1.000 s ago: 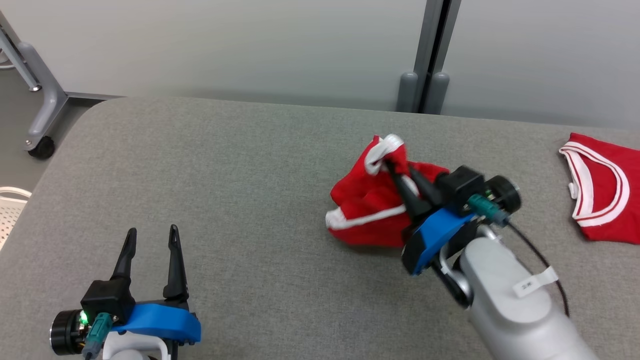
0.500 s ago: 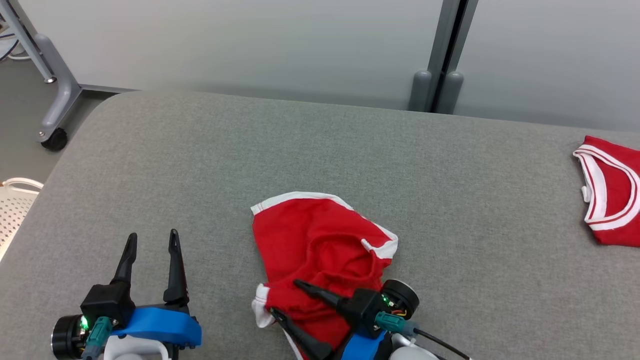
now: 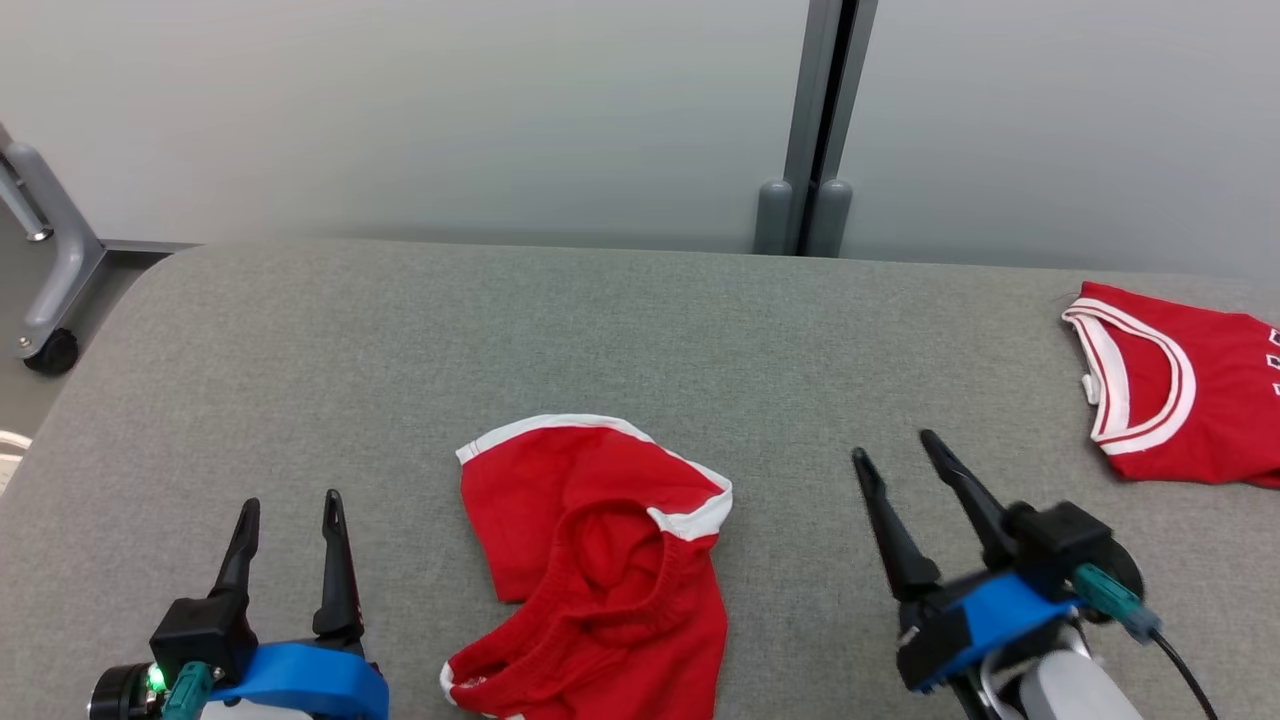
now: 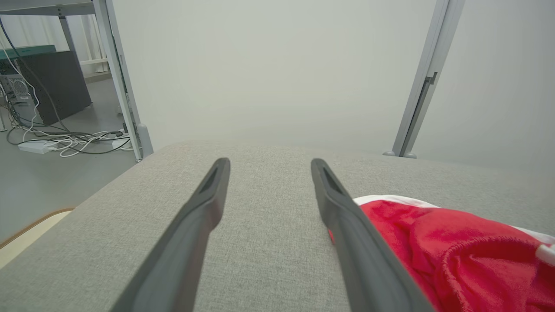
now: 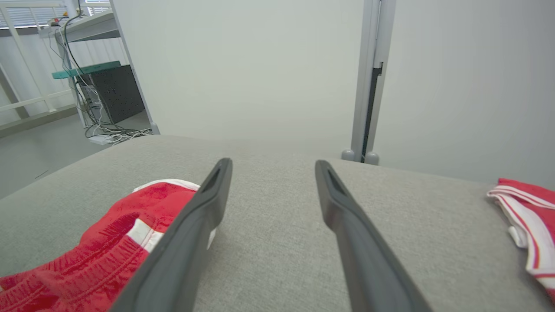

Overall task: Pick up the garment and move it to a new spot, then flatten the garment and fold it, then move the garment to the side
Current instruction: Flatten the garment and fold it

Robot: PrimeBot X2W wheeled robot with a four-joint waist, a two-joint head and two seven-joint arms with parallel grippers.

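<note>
The red garment [image 3: 600, 560] lies crumpled on the grey bench [image 3: 400, 330], just right of the left end effector [image 3: 290, 500] and left of the right end effector [image 3: 892, 445], apparently touching neither. Both end effectors are spread wide and hold nothing. A second red shirt [image 3: 1170, 400] lies well right of the right end effector.
</note>
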